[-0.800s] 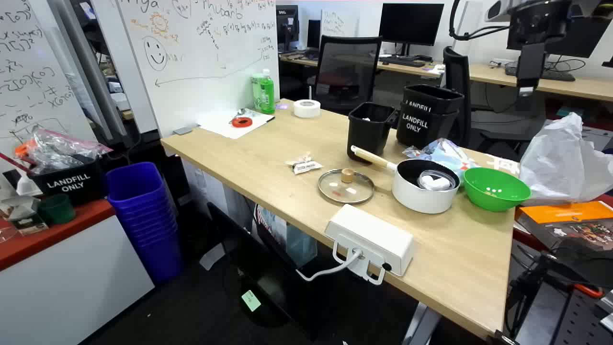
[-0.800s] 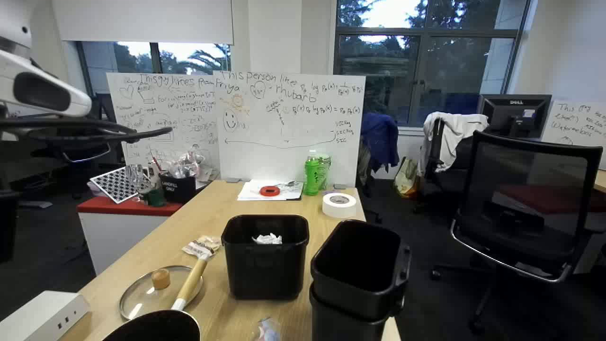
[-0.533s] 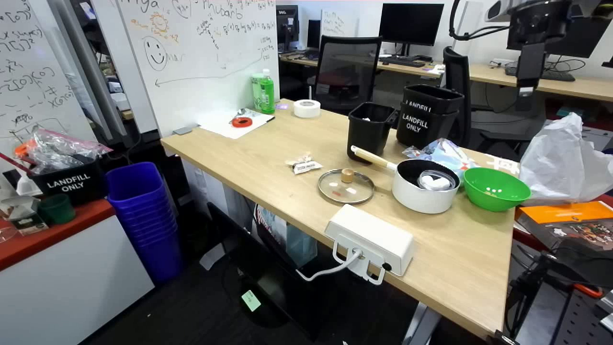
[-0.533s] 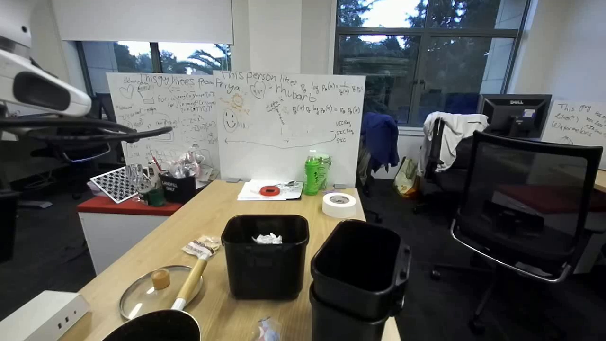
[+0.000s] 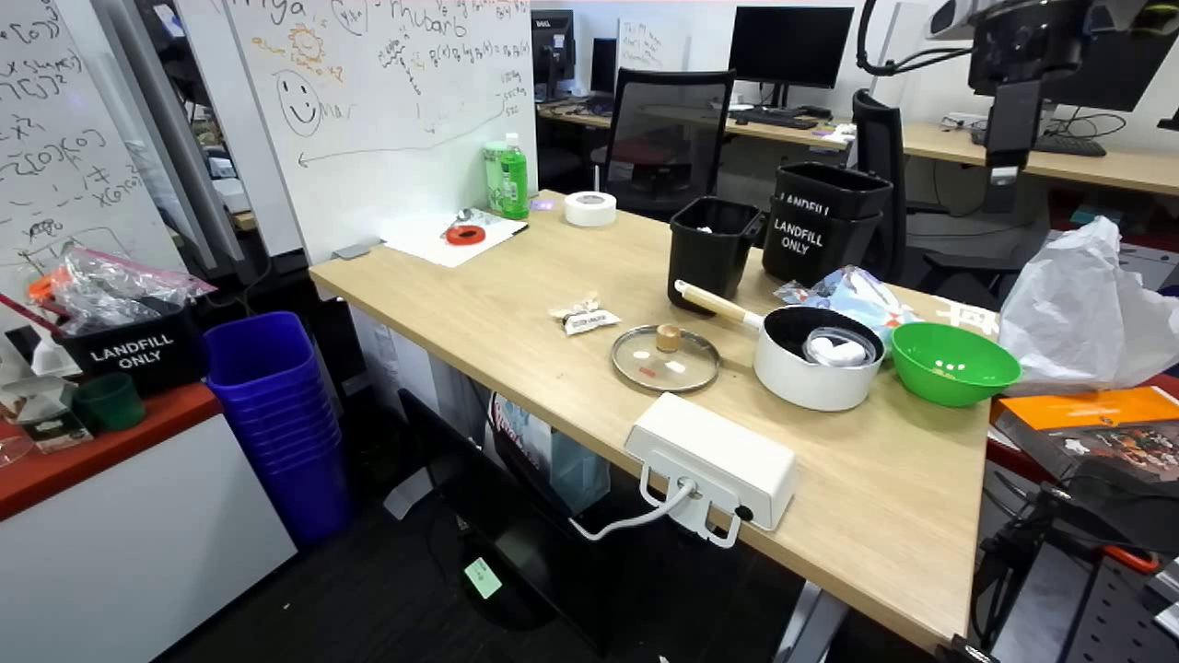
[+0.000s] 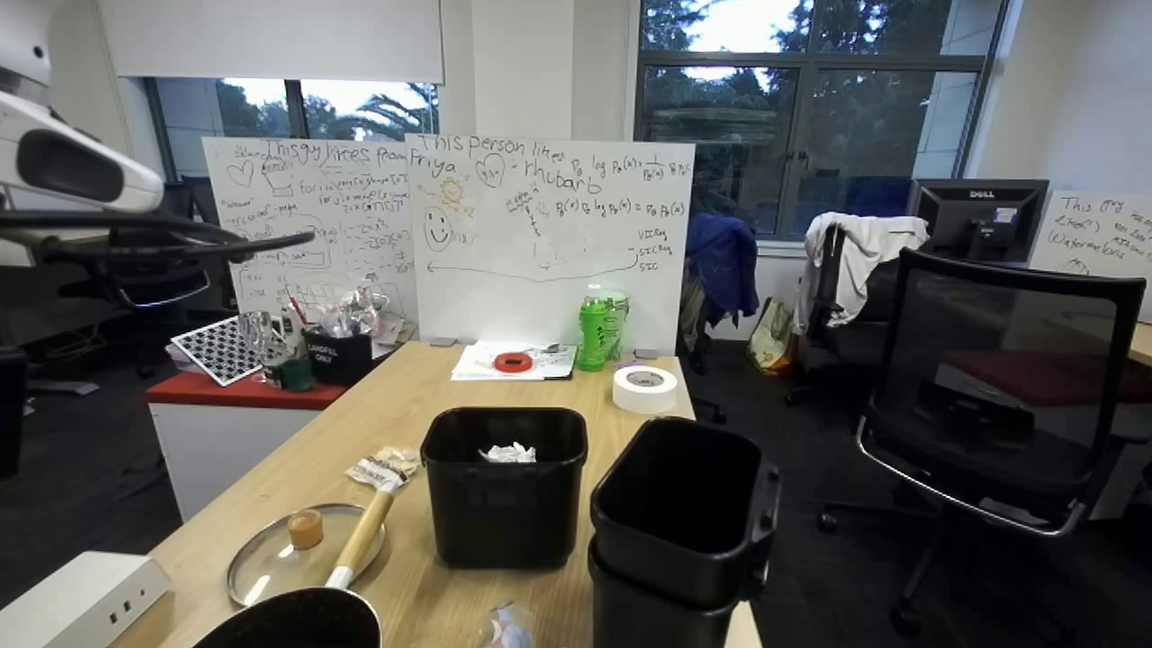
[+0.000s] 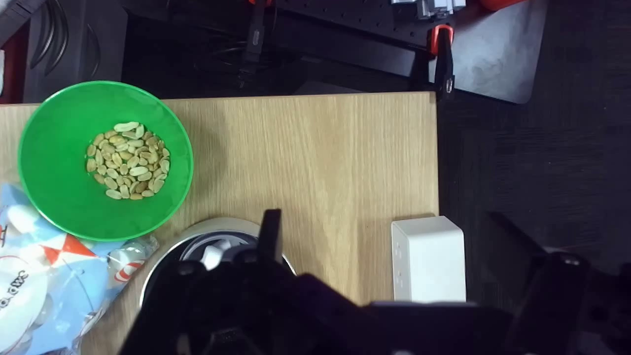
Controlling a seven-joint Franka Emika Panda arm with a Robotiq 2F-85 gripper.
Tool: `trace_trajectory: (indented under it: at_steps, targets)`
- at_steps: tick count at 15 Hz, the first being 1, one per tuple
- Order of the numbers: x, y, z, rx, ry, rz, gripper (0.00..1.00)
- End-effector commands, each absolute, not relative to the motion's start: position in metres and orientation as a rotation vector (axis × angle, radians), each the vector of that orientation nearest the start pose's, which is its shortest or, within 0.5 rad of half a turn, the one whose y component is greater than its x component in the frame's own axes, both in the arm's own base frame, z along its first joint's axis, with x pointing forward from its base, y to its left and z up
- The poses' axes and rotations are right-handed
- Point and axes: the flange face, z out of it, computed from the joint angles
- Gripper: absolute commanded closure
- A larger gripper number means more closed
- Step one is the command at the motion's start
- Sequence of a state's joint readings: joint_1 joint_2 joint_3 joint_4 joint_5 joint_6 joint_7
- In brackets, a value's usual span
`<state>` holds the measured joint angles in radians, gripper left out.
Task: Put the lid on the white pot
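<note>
Hovering with jaws spread wide, gripper [image 7: 387,231]; in an exterior view, lid [image 5: 677,366] on table [image 5: 516,285] at nine o'clock from white pot [image 5: 803,387]; green bowl [image 5: 941,390] at three.

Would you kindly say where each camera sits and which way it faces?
Wrist view: on the wrist, facing down; green bowl, table and open gripper show.
An exterior view: near the white pot, facing along the table to the whiteboard; arm at left.
An exterior view: off a long table edge, looking down across lid and pot; gripper, arm at upper right.
Both exterior views share lid, pot, whiteboard.
</note>
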<state>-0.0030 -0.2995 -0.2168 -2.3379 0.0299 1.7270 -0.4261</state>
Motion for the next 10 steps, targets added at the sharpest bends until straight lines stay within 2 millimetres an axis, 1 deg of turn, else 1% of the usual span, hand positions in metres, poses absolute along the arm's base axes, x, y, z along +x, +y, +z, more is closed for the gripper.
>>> trace_trajectory:
  at_steps: [1,5,8,10]
  targets:
    - [0.424,-0.069,0.434,-2.916,-0.297,0.396,0.0]
    - [0.449,-0.026,0.44,-2.914,-0.357,0.355,0.0]
    - [0.472,0.003,0.436,-2.92,-0.448,0.294,0.0]
    - [0.487,0.019,0.43,-2.932,-0.501,0.254,0.0]
